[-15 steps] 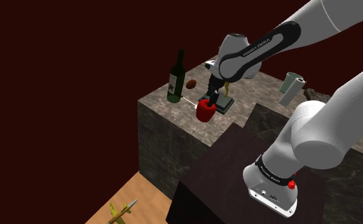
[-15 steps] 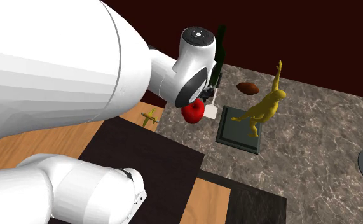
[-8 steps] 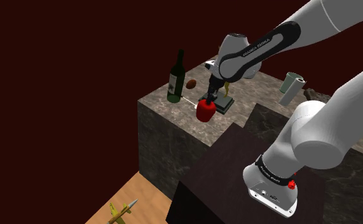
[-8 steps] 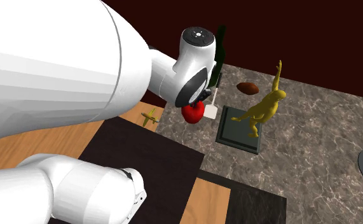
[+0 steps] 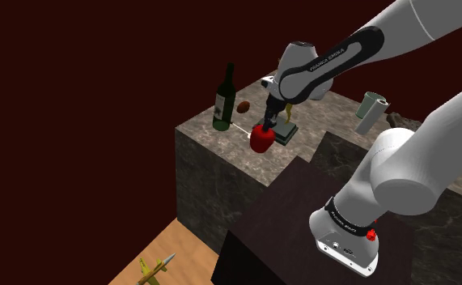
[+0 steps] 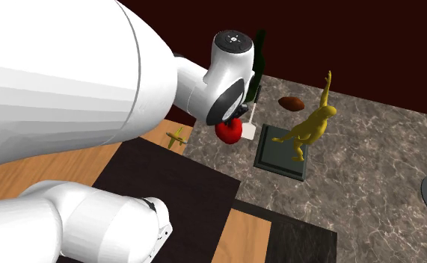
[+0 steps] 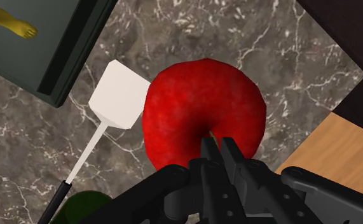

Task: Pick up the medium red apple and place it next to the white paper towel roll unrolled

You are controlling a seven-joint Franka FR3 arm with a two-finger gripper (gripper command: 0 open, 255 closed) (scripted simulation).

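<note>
Starting at the shoulder view's left, we see a dark bottle (image 5: 224,99) standing at the corner of the counter (image 5: 213,174), with a small brown lump (image 5: 243,106) just beside it. Next is the apple (image 5: 261,140), red, near the counter's front edge and beside the white head of a spatula (image 7: 115,97). The gripper (image 5: 267,125) sits over the apple from above. Its fingers (image 7: 209,149) are almost together and nip the fruit at its stem hollow, so we judge it held and hanging beneath the gripper. We cannot tell whether it is clear of the counter. A top grip like this leaves the apple's underside free for setting down. Further right a yellow statue (image 6: 312,127) stands between the apple and its goal, so we think the carry will need height. The roll (image 5: 371,109) leans near the counter's corner at that view's right, well apart from the apple.
</note>
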